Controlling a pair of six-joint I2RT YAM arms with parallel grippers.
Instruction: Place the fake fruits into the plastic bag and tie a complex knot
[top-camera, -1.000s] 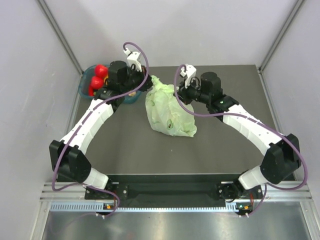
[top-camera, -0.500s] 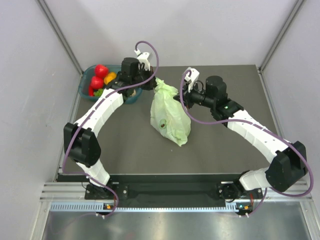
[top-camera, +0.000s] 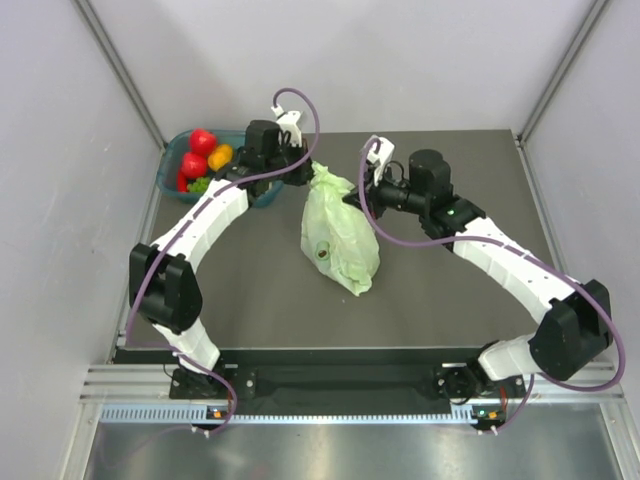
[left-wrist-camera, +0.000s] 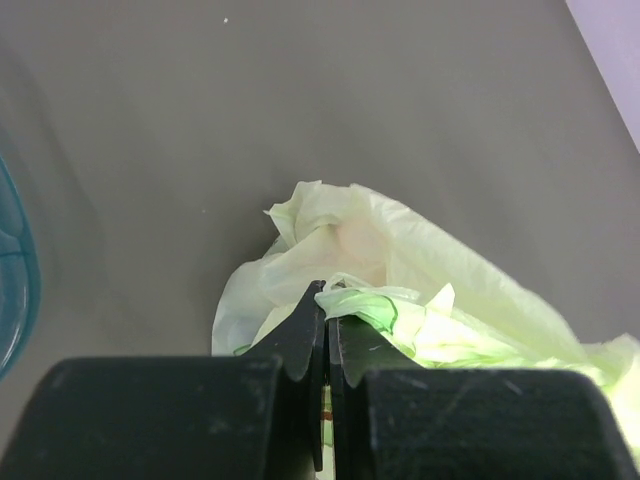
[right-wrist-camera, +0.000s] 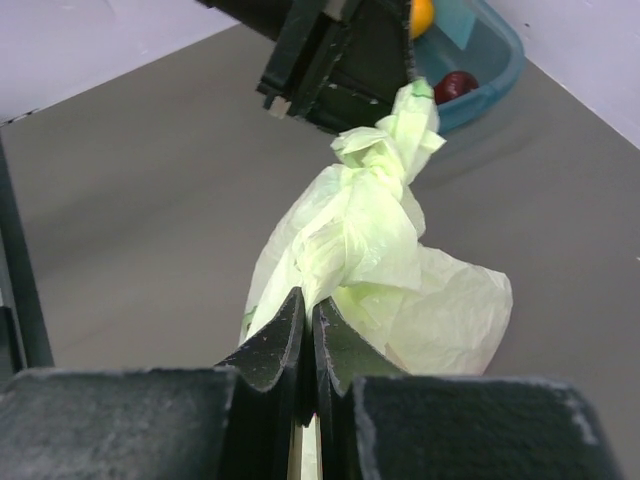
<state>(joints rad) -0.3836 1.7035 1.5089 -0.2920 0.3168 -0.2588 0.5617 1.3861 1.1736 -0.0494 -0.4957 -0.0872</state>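
The pale-green plastic bag (top-camera: 340, 235) hangs between my two grippers, its body resting on the dark table. A twisted knot (right-wrist-camera: 385, 165) of its handles sits at the top (top-camera: 325, 180). My left gripper (top-camera: 308, 170) is shut on one handle end (left-wrist-camera: 385, 305). My right gripper (top-camera: 352, 195) is shut on the other handle strand (right-wrist-camera: 330, 260). A dark round shape (top-camera: 322, 252) shows through the bag wall. Other fake fruits (top-camera: 203, 140), red, orange and green, lie in the teal basket.
The teal basket (top-camera: 172, 160) stands at the table's back left corner, just behind my left arm; its rim also shows in the right wrist view (right-wrist-camera: 490, 70). Grey walls close in on both sides and behind.
The left gripper has moved down. The bag has been pulled upright and narrower. The left arm has swung partly off the basket, uncovering more of the fruits.
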